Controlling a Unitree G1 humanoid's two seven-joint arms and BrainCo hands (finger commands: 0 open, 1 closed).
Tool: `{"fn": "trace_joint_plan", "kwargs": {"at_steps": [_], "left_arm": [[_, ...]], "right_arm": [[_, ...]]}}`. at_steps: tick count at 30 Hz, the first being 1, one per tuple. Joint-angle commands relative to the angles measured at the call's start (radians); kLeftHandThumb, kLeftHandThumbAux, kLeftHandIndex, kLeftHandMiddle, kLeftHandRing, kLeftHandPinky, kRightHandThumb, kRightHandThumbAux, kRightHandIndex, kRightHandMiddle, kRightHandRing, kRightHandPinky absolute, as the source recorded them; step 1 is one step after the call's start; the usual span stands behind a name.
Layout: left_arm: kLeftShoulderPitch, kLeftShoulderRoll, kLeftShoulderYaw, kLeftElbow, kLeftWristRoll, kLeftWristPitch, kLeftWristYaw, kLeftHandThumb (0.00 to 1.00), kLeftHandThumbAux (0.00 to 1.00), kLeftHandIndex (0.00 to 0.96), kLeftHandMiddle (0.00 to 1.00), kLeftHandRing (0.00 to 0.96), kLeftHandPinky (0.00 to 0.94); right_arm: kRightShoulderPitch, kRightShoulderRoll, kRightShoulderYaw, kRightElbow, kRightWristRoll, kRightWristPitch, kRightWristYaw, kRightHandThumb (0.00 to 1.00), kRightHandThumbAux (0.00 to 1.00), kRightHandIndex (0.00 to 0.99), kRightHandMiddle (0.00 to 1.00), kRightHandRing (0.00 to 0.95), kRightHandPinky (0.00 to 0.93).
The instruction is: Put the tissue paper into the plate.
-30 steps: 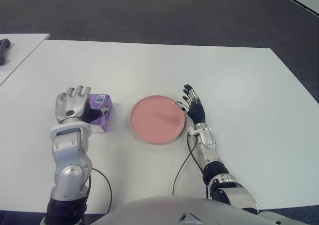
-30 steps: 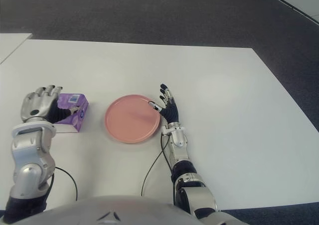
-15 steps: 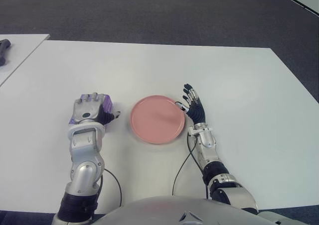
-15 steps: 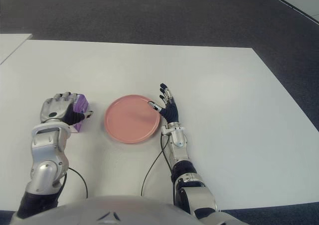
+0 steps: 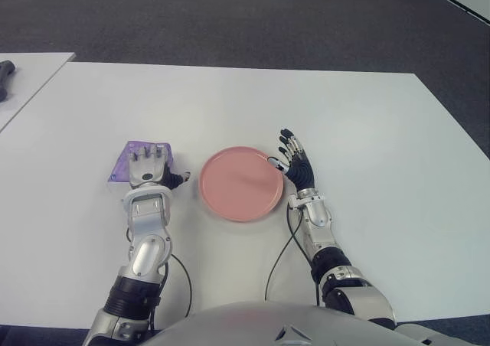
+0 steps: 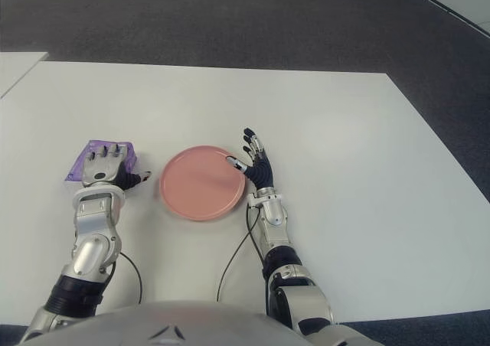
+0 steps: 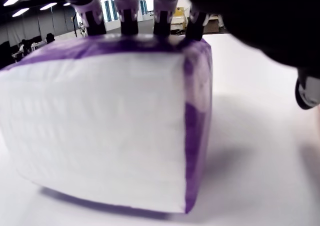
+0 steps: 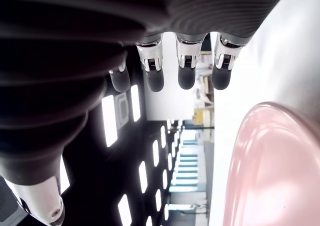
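I see my left hand [image 5: 151, 167] laid over the purple-and-white soft tissue paper pack [image 5: 130, 151], fingers straight across its top, just left of the round pink plate [image 5: 241, 184]. My right hand [image 5: 296, 164] stands fingers spread, empty, at the plate's right rim, with bare white table [image 5: 367, 132] all round.

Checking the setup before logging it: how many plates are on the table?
1. The pink plate sits mid-table, between the left hand, which lies over the tissue paper, and the open right hand at its other rim. None appear hidden.
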Motion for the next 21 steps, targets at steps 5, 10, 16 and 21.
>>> {"fn": "trace_joint_plan", "kwargs": {"at_steps": [5,10,16,21], "left_arm": [[0.011,0.016,-0.036,0.046,-0.007,0.032,0.014,0.0,0.25,0.0,0.0,0.0,0.0],[0.011,0.022,-0.049,0.047,0.004,0.055,0.022,0.0,0.247,0.0,0.0,0.0,0.0],[0.012,0.03,-0.057,0.053,0.017,0.084,0.028,0.0,0.243,0.0,0.0,0.0,0.0],[0.02,0.053,-0.054,0.032,0.03,0.088,0.028,0.0,0.248,0.0,0.0,0.0,0.0]], "right_arm": [[0.118,0.0,-0.029,0.117,0.041,-0.012,0.015,0.082,0.697,0.042,0.016,0.0,0.041],[0.116,-0.001,-0.032,0.118,0.047,-0.009,0.022,0.081,0.703,0.042,0.018,0.001,0.044],[0.113,-0.002,-0.036,0.119,0.049,-0.009,0.028,0.081,0.705,0.042,0.018,0.002,0.044],[0.109,-0.003,-0.041,0.123,0.049,-0.008,0.031,0.081,0.705,0.042,0.017,0.002,0.044]]}}
